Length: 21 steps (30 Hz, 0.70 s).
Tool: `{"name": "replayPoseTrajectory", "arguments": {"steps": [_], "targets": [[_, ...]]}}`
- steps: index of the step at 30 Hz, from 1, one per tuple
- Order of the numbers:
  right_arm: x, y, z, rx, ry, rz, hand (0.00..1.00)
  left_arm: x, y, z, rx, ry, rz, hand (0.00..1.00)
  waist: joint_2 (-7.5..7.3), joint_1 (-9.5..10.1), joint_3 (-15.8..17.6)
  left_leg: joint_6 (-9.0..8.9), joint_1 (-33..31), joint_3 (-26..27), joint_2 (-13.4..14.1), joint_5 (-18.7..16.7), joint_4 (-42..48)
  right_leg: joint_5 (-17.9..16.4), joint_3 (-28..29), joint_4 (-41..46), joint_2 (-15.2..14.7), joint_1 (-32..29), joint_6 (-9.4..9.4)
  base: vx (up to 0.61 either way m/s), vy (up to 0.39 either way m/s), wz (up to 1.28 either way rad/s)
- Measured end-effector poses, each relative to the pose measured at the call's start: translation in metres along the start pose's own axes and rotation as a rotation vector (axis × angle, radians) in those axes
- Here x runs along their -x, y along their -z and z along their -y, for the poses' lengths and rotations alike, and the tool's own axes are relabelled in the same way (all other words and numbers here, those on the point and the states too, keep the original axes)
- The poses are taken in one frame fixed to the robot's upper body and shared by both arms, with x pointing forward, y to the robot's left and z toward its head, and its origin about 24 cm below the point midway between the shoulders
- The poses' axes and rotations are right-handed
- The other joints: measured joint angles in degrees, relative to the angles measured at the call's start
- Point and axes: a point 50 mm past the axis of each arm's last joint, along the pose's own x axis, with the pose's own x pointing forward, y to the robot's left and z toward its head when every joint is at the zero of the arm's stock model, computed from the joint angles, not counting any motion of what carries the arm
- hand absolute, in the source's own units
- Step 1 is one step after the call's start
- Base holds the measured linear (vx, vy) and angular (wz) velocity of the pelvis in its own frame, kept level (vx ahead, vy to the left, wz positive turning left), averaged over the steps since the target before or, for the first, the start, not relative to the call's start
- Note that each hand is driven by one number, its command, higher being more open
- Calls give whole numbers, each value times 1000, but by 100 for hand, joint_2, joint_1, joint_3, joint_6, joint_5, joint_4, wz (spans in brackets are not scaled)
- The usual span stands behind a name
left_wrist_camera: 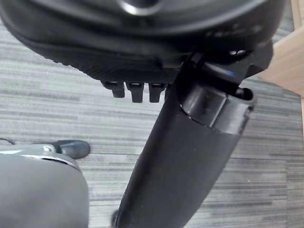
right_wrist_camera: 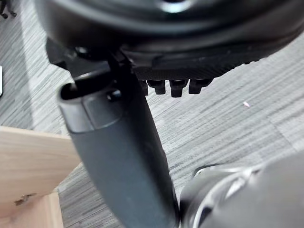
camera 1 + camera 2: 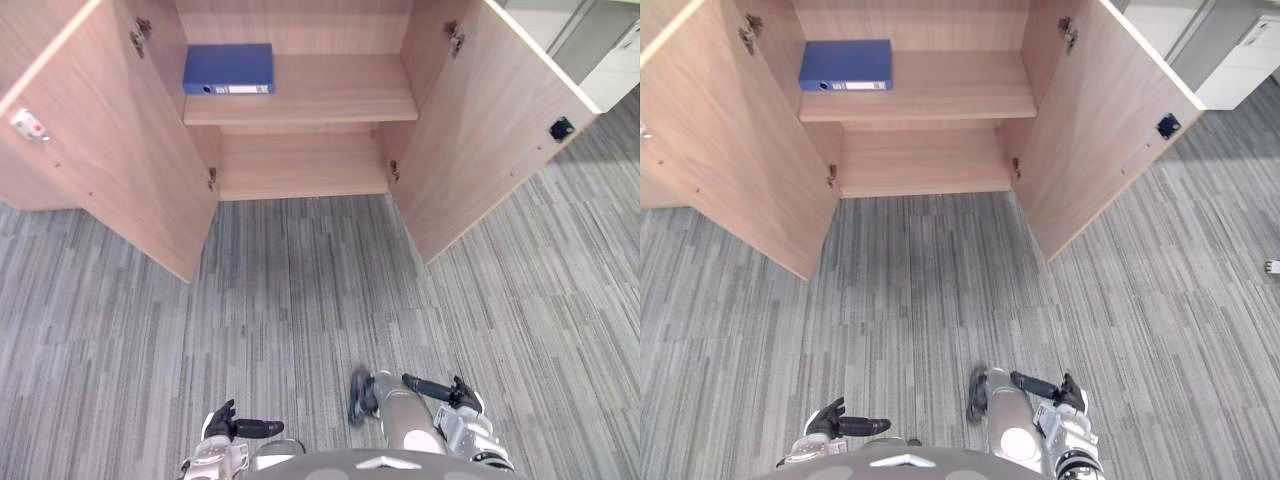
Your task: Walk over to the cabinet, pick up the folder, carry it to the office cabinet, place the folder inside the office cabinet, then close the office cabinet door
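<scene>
Left hand (image 3: 222, 424), right hand (image 3: 461, 397) — low, thumbs out

Dark left hand (image 1: 142, 52) hanging relaxed over grey striped carpet floor (image 1: 57, 109).
We see its thick black thumb (image 1: 180, 161) jutting straight out across the view, with short dark fingertips (image 1: 137, 92) in a row beside it, uncurled and holding nothing. We note a pale wooden cabinet panel (image 1: 289, 61) past the hand, meeting the carpet, apart from the fingertips.

Dark left hand (image 3: 222, 423), dark right hand (image 3: 458, 394)
</scene>
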Motion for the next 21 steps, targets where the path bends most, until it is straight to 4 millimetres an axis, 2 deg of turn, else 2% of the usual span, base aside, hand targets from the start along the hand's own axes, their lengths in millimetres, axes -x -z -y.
{"name": "replayPoseTrajectory", "arguments": {"steps": [1, 2, 3, 4, 5, 6, 7, 8, 9, 11, 13, 15, 16, 17, 18, 19, 20, 21], "targets": [[-1, -2, 5, -18, 15, -1, 100, 0, 0, 5, 17, 6, -2, 100, 147, -21, 21, -205, 189, -64, 171, -62, 32, 395, -70, 189, 70, 106, -269, 659, -308, 56], [-2, -4, 7, -24, 27, 6, 100, 0, -3, 16, 45, 29, 8, 100, 186, 0, 20, -589, 112, -93, 201, 200, 217, 76, -111, 493, -41, 102, -344, 666, -313, 53], [-1, -2, 8, -24, 32, 1, 100, 0, -5, 18, 56, 31, 16, 100, 174, 0, 21, -672, 86, -91, 156, 370, 363, -80, -146, 605, -114, 169, -354, 640, -290, 62], [-1, 1, 11, -48, 44, -15, 100, 1, -7, 25, 83, 45, 25, 100, 183, -18, 20, -717, -76, -86, 164, 644, 990, -288, -264, 555, -214, 522, -381, 523, -252, 62], [0, 4, 12, -47, 45, -16, 100, 2, -8, 31, 122, 55, 29, 100, 190, -37, 13, -690, -427, -53, 291, 909, 2117, -410, -363, 353, -235, 944, -381, 508, -246, 66], [1, 5, 12, -38, 42, -12, 100, 2, -10, 31, 133, 55, 37, 100, 174, -38, 21, -701, -700, -24, 446, 899, 2798, -479, -402, 204, -205, 1167, -365, 465, -237, 46], [2, 5, 9, -20, 29, 0, 100, 2, -14, 32, 167, 48, 58, 100, 209, -1, 9, -699, -1207, 212, 772, 769, 3990, -565, -434, -39, -79, 1511, -399, 419, -212, 17], [3, 4, 2, -7, 5, 5, 100, 2, -21, 31, 196, 39, 81, 100, 206, 75, 8, -656, -1688, 441, 1033, 535, 4743, -638, -423, -226, 30, 1803, -442, 400, -188, 1], [3, 5, -2, -12, -4, 5, 100, 1, -23, 31, 195, 40, 87, 100, 184, 108, 19, -625, -1879, 542, 1119, 428, 4927, -656, -419, -300, 57, 1934, -448, 350, -130, -14], [5, 5, -10, -43, -22, 6, 100, 1, -29, 28, 194, 35, 113, 100, 65, 190, 25, -514, -2454, 977, 1208, 71, 4826, -696, -322, -607, 57, 2393, -436, 314, -69, -22], [5, 5, -12, -53, -25, 1, 100, 1, -31, 28, 194, 33, 122, 100, 50, 237, 31, -518, -2669, 1231, 1166, -37, 4147, -693, -176, -745, 35, 2693, -430, 312, 46, -43], [6, 7, -14, -58, -17, -5, 100, 1, -33, 27, 194, 33, 131, 100, 13, 279, 7, -516, -2867, 1300, 1010, -17, 3330, -739, -4, -910, -41, 2916, -349, 271, 122, -58], [7, 10, -16, -62, -16, -13, 100, 1, -34, 27, 193, 32, 135, 100, -39, 329, -39, -482, -2978, 1257, 837, 141, 2670, -849, 149, -970, -145, 2989, -168, 300, 213, -68], [7, 12, -16, -62, -13, -17, 100, 1, -33, 27, 196, 31, 132, 100, -31, 335, -71, -311, -3018, 1079, 696, 605, 2201, -945, 280, -1031, -187, 3095, -15, 370, 267, -73], [8, 13, -16, -62, -13, -20, 100, 1, -32, 26, 198, 26, 127, 100, -52, 362, -127, -201, -2988, 993, 634, 845, 2200, -1003, 376, -1026, -226, 3111, 68, 424, 290, -65], [10, 20, -17, -65, -14, -43, 100, 1, -29, 20, 190, 12, 121, 100, -193, 377, -335, -136, -2935, 1148, 507, 699, 2235, -1056, 547, -1019, -402, 3101, 138, 419, 254, -65], [12, 26, -19, -70, -18, -60, 100, 1, -28, 16, 186, 3, 120, 100, -309, 389, -423, -95, -2850, 1357, 500, 484, 2361, -1052, 645, -953, -510, 3092, 144, 431, 255, -63], [12, 28, -21, -73, -22, -64, 100, 1, -27, 15, 185, -1, 116, 100, -344, 439, -450, -68, -2782, 1459, 505, 391, 2427, -1055, 698, -858, -558, 3081, 148, 434, 267, -67]]}}
